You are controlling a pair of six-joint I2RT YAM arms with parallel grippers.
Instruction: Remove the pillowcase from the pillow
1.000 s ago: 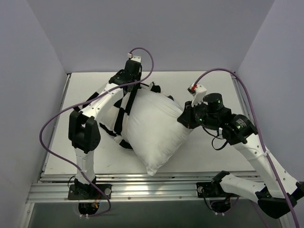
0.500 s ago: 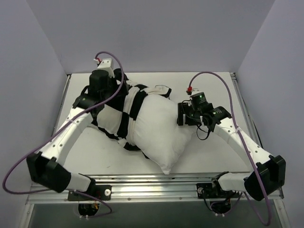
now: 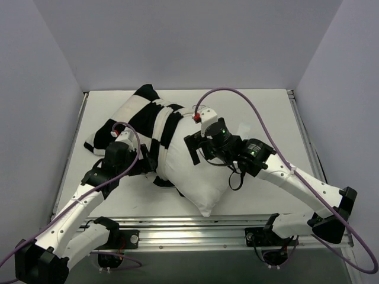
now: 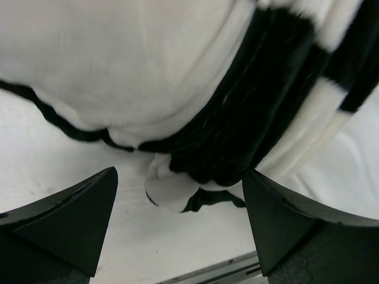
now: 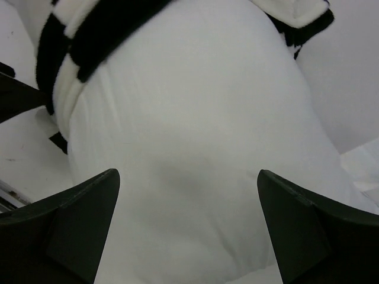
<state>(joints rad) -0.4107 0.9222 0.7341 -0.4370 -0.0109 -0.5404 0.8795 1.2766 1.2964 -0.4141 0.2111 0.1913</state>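
The white pillow (image 3: pixel 192 177) lies slantwise mid-table, its near corner pointing at the front rail. The black-and-white checkered pillowcase (image 3: pixel 139 115) is bunched round its far-left end and trails off to the left. My left gripper (image 3: pixel 146 164) is open, low beside the bunched hem. In the left wrist view the gripper (image 4: pixel 177 228) is empty, with pillowcase folds (image 4: pixel 254 118) just ahead of it. My right gripper (image 3: pixel 192 149) hangs open over the pillow's middle. In the right wrist view the gripper (image 5: pixel 189 228) straddles the pillow (image 5: pixel 195 130), with the pillowcase (image 5: pixel 100 29) at top left.
The white table (image 3: pixel 272 118) is walled on the left, back and right. A metal rail (image 3: pixel 195 228) runs along the near edge by the arm bases. Purple cables (image 3: pixel 237 97) loop above both arms.
Both grippers went from shut to open and let go. The left arm swung from the far edge back to the near left. The right gripper moved left over the pillow. More pillowcase lies uncovered.
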